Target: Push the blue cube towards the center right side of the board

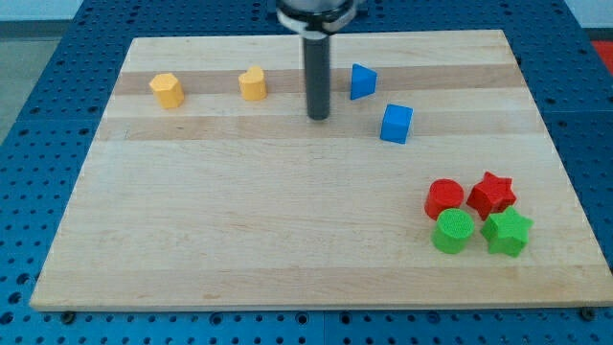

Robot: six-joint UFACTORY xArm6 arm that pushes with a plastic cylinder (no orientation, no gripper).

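Note:
The blue cube (397,124) sits on the wooden board (287,220) right of centre, in the upper half. My tip (318,117) rests on the board to the cube's left, a clear gap apart and about level with it. A blue triangular block (361,81) lies just above and left of the cube, to the upper right of my tip.
Two yellow blocks (167,90) (253,83) sit at the upper left. At the lower right are a red cylinder (444,198), a red star (491,194), a green cylinder (453,231) and a green star (507,232), clustered together.

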